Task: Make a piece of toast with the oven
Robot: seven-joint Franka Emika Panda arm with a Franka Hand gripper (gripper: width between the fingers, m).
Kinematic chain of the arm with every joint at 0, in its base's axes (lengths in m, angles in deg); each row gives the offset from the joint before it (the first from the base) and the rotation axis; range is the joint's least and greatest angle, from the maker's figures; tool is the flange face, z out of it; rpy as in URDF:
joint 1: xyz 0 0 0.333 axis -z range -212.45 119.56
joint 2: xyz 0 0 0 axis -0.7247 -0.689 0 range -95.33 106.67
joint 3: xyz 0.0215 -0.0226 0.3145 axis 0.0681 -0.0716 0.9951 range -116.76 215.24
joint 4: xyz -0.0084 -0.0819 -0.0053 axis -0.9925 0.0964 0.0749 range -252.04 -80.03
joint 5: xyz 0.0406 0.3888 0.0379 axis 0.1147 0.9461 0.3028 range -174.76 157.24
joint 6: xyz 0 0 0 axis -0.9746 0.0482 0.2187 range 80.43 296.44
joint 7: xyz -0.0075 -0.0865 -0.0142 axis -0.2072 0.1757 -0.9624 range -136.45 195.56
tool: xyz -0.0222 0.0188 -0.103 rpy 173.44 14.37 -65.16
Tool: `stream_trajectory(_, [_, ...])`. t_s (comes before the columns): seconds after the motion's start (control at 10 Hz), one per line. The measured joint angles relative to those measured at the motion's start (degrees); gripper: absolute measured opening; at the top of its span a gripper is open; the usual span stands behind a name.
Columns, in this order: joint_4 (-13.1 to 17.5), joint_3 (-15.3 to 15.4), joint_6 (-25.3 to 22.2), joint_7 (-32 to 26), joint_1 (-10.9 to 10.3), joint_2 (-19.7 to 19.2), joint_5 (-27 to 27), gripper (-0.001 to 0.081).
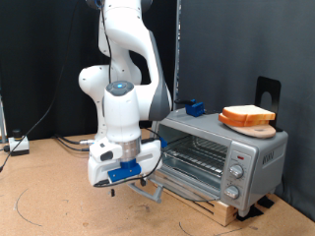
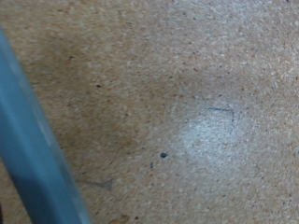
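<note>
The silver-grey oven [image 1: 251, 157] stands on the wooden table at the exterior view's right. Its glass door hangs open and down, with the grey bar handle [image 1: 150, 191] low at the front and the wire rack [image 1: 194, 151] showing inside. Two stacked slices of bread lie on top of the oven, on a tan board [image 1: 262, 129]. My gripper [image 1: 118, 183] hangs low over the table just left of the door handle, with nothing seen in it. The wrist view shows only the bare tabletop and a grey-blue bar [image 2: 37, 159], with no fingers in the picture.
A small blue object [image 1: 194, 107] sits on the oven's top at its left end. A black stand [image 1: 268, 93] rises behind the oven. Cables and a white box [image 1: 18, 146] lie at the exterior view's left. The oven rests on a wooden base [image 1: 221, 208].
</note>
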Motion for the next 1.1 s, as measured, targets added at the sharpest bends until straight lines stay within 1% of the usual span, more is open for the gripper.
stream_trajectory(0.4, [0.7,0.1,3.8,-0.3,0.1,-5.3,0.4,0.0809])
stream_trajectory(0.6, [0.3,-0.1,6.4,-0.5,0.1,-6.7,-0.3,0.0809])
stream_trajectory(0.8, [-0.6,-1.3,9.1,-0.7,0.1,-6.7,-2.1,0.0809])
stream_trajectory(0.9, [-1.0,-2.5,10.2,-0.7,0.1,-6.4,-3.6,0.0809])
stream_trajectory(1.1, [-1.7,-4.8,10.6,-1.8,0.5,-4.8,-5.7,0.0809])
